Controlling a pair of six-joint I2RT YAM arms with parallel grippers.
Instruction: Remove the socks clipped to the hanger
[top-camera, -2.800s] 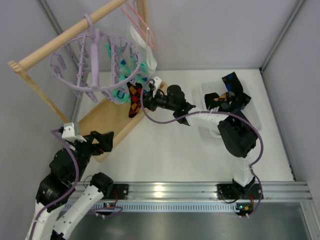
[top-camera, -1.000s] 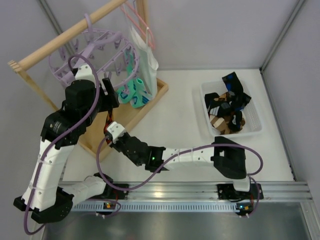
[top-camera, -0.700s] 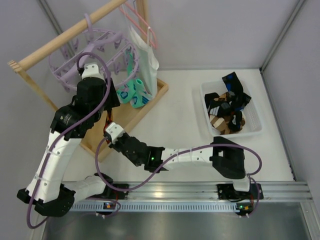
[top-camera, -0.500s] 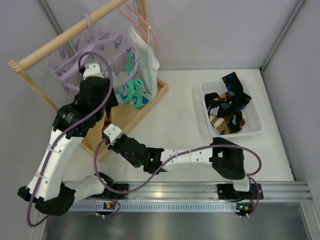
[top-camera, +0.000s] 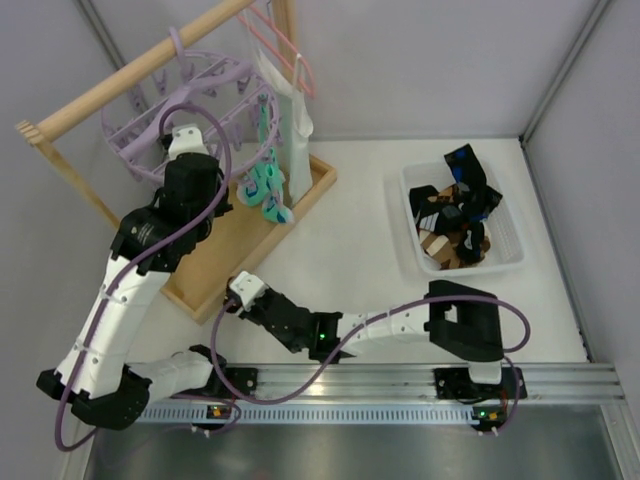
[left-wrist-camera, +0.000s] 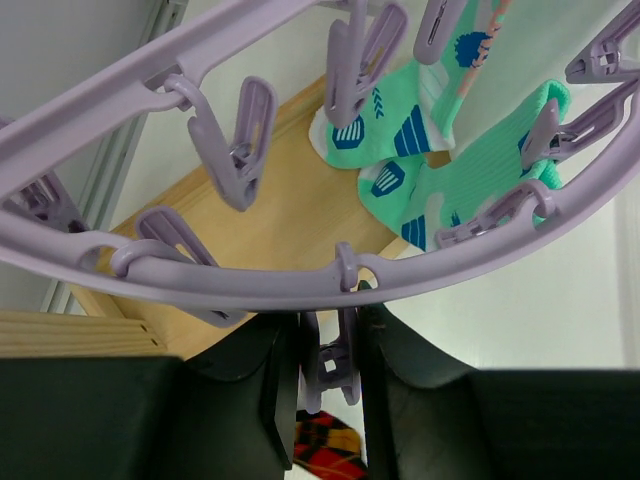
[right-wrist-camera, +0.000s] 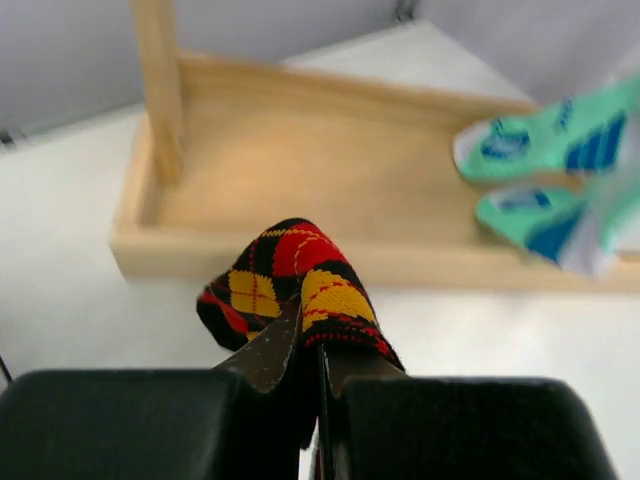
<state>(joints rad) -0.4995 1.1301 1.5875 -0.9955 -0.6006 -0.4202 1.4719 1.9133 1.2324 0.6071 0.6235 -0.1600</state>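
The lavender hanger (top-camera: 215, 68) hangs from the wooden bar at the back left; its ring (left-wrist-camera: 250, 285) fills the left wrist view. My left gripper (left-wrist-camera: 330, 335) reaches up under the ring and is shut on one dangling clip (left-wrist-camera: 337, 372). Mint-green socks (top-camera: 265, 188) (left-wrist-camera: 480, 170) stay clipped on the ring's right side. My right gripper (right-wrist-camera: 312, 365) is shut on the diamond-patterned sock (right-wrist-camera: 290, 275), whose free end stands up clear of any clip. That sock (left-wrist-camera: 325, 445) shows just below the squeezed clip. From above, the right gripper (top-camera: 238, 292) sits low, beside the wooden base.
A wooden base tray (top-camera: 215, 255) lies under the rack, whose wooden bar (top-camera: 110, 85) slopes up to the right. A white cloth (top-camera: 297, 115) hangs from a pink wire hanger (top-camera: 290, 55). A white bin (top-camera: 475, 267) at the right holds several socks.
My left gripper has closed onto the hanger clip. My right gripper has drawn back toward the near edge and slightly left, carrying the diamond sock away from the hanger.
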